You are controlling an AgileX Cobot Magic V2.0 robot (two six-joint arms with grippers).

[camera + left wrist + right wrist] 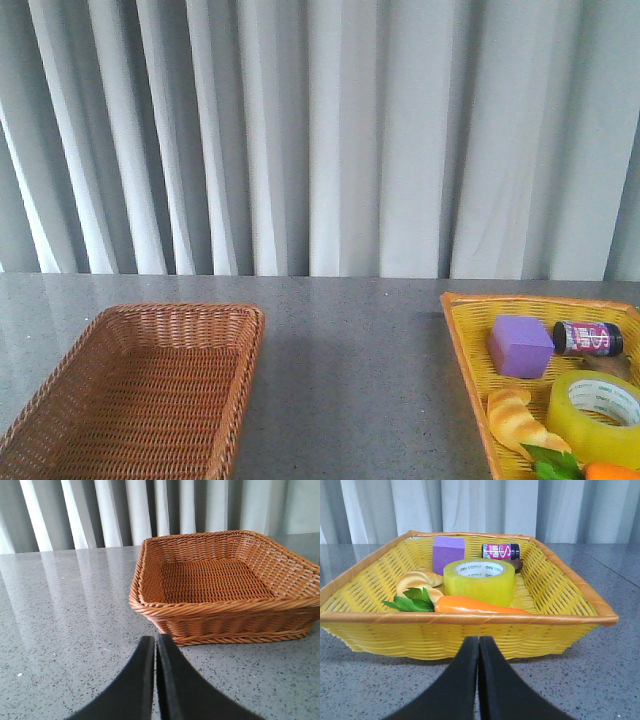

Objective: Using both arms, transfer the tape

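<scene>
1. The tape (479, 581) lies flat in the yellow basket (555, 575), with its open core facing up, so the axis of the roll is vertical.
2. In the front view the tape (596, 415) is at the right side of the table, near the middle of this basket. A purple block (520, 345) and a small bottle (588, 338) are behind it, a croissant (518, 420) is just beside it, and a carrot (480, 606) lies in front of it.
3. The right gripper (478, 680) is outside the basket, before its near wall, and its two fingers are pressed together with nothing between them. The tape is straight ahead of it, over the wall and behind the carrot.
4. The left gripper (155, 680) also has its fingers together and holds nothing. It looks at the brown basket (165, 611), which has nothing in it and stands on the left side of the table (350, 350), well apart from the tape.
5. The right arm is therefore clearly the nearer one. I judge that it must take the tape first: open the fingers, rise over the wall and the carrot, and come down on the rim of the roll, one finger inside the core and one outside.
6. No arm shows in the front view, so the task seems not yet started.
</scene>
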